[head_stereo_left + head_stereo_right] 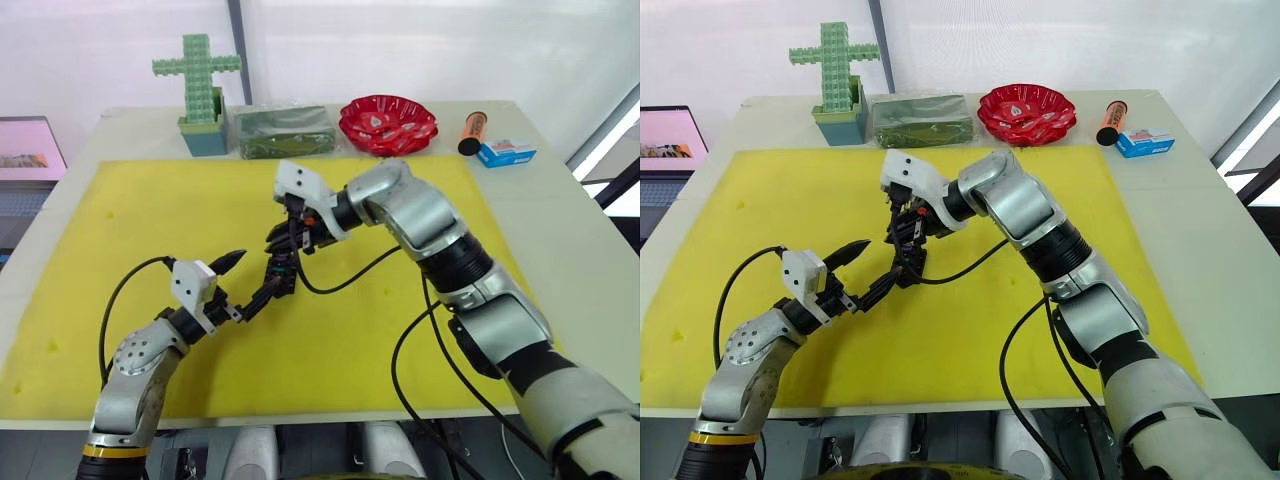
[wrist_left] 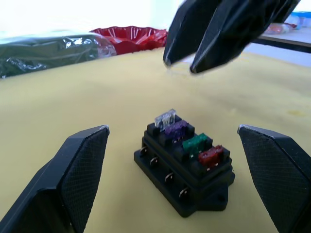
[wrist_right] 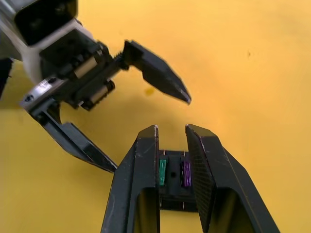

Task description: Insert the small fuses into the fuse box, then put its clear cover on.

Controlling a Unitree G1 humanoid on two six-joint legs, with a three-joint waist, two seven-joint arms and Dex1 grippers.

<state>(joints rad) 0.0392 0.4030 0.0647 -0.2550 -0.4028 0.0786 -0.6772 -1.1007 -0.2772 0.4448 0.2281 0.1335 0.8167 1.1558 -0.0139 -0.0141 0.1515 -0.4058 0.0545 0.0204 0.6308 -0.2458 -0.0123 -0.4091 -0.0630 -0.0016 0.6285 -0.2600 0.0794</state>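
The black fuse box [image 2: 182, 174] lies on the yellow mat. Four small fuses stand in its top slots: pale grey [image 2: 165, 117], purple [image 2: 176, 128], green [image 2: 196, 143] and red [image 2: 211, 155]. My left gripper [image 1: 248, 280] is low on the mat and open wide, its fingertips just short of the box. My right gripper [image 2: 181, 67] slants down just above the box. Its fingers [image 3: 146, 160] stand a narrow gap apart with the box visible between them. The clear cover is out of view.
Along the table's back edge stand a green block cross [image 1: 197, 75] in a teal holder, a dark green packet [image 1: 285, 132], a red dish [image 1: 387, 124], an orange cylinder [image 1: 471, 133] and a blue-and-white box [image 1: 506, 153]. Black cables trail over the mat [image 1: 400, 330].
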